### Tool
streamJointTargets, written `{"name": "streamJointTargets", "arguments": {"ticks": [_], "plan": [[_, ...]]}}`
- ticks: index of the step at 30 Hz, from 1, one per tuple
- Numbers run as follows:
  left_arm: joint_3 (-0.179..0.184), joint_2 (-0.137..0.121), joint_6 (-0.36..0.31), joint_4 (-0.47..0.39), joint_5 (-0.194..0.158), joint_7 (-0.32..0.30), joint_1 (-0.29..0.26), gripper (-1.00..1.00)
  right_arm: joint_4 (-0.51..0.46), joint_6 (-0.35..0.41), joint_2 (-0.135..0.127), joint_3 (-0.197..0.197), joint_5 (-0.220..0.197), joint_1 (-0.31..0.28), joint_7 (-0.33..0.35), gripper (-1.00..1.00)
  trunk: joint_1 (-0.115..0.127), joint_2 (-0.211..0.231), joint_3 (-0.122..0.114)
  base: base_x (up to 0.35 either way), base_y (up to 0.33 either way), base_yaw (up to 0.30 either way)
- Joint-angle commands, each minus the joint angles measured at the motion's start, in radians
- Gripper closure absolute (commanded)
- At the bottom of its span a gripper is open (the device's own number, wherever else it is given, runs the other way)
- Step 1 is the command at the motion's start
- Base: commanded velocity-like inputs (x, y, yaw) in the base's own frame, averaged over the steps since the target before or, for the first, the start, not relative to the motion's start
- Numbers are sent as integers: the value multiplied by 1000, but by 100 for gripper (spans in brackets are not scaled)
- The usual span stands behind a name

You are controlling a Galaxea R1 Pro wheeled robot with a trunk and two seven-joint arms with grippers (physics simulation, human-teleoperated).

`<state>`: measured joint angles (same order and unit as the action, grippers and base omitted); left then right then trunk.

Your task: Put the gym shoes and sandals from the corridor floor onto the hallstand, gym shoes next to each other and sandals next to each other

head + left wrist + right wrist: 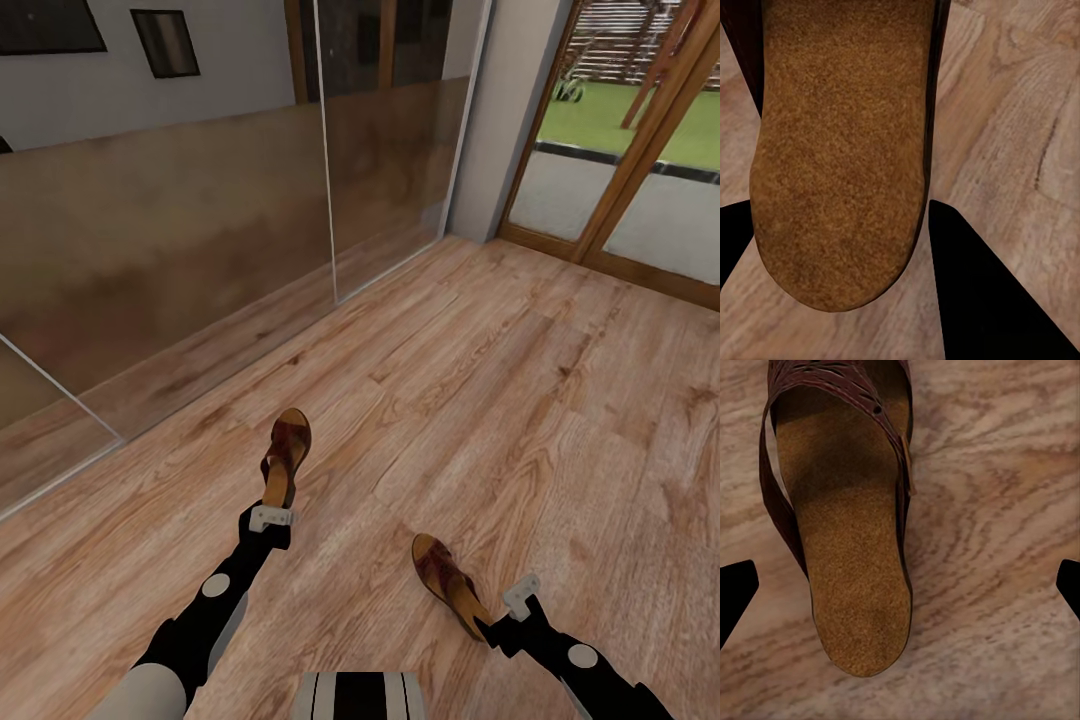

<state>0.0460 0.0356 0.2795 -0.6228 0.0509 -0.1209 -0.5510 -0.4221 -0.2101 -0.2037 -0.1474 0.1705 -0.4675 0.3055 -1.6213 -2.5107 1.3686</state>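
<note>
Two dark brown strappy sandals with tan insoles lie on the wood-plank corridor floor [560, 400]. My left gripper [272, 518] is at the heel of the left sandal [285, 450]. In the left wrist view its black fingers [982, 300] press against both sides of that sandal's heel [840, 150], shut on it. My right gripper [497, 622] is at the heel of the right sandal [448, 580]. Its fingertips [735, 585] are spread wide, open, with the sandal's heel [855, 585] between them untouched. The gym shoes and the hallstand are out of view.
Tall glossy sliding panels [180, 230] run along the left and reflect the floor. At the back right a wood-framed glass door [620, 190] looks out on a lawn. A grey wall corner [500, 120] stands between them. Open plank floor stretches ahead and to the right.
</note>
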Motion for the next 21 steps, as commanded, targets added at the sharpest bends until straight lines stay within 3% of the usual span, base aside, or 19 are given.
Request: {"name": "streamJointTargets", "arguments": {"ticks": [1,14,21], "plan": [[-2,0,4,0,9,-2,0,100,0,-5,0,0,10,0,0,-100,0,0,1,6,0,0],[-2,1,13,-3,9,-16,0,100,2,-12,-2,-4,10,0,-3,-100,0,0,1,1,0,0],[-2,0,32,-3,9,-30,0,100,2,-11,-2,-3,10,0,-5,-100,-3,-2,33,0,0,0]]}}
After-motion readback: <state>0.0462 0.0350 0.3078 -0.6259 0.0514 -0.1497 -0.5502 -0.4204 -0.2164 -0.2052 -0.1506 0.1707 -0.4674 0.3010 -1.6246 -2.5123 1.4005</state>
